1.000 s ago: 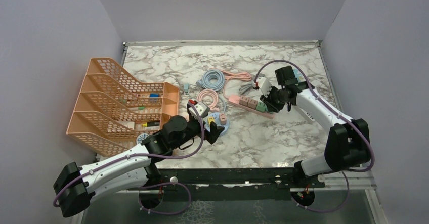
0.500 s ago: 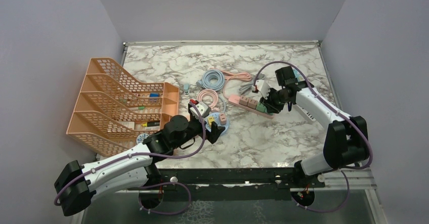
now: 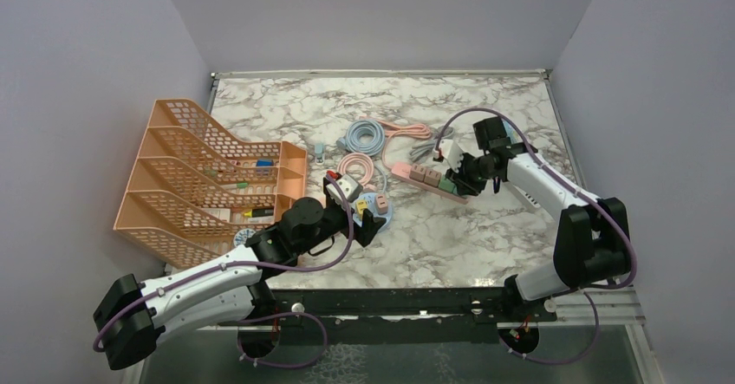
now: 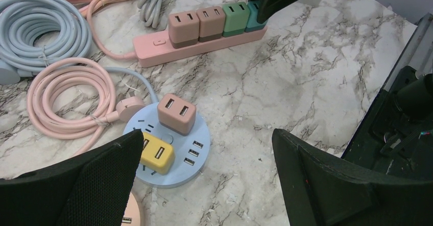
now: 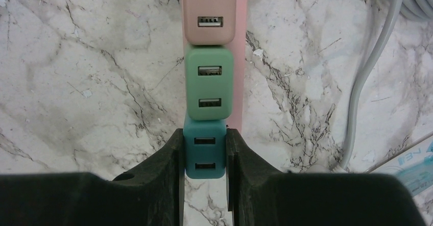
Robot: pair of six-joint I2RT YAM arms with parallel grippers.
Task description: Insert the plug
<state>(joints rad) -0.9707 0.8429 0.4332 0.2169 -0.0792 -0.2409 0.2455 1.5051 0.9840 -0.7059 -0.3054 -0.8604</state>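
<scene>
A pink power strip [image 3: 403, 170] lies on the marble table and carries two brown-pink plugs [image 4: 184, 27] and a green plug [image 5: 208, 83]. My right gripper [image 5: 205, 134] is shut on a teal plug [image 5: 205, 157] at the strip's end [image 5: 239, 83], right next to the green plug. I cannot tell how deep the teal plug sits. In the top view the right gripper [image 3: 461, 178] stands over that end. My left gripper [image 4: 207, 139] is open and empty, hovering above a round blue socket hub [image 4: 201, 134] that holds a yellow plug [image 4: 157, 153] and a pink plug [image 4: 176, 114].
An orange file rack [image 3: 208, 176] stands at the left. A coiled blue cable [image 3: 364, 134], a coiled pink cable [image 3: 355, 167] and a grey cable [image 3: 422, 150] lie behind the strip and hub. Purple walls enclose the table.
My right gripper has stayed at the strip's end with the teal plug. The left arm has barely moved.
</scene>
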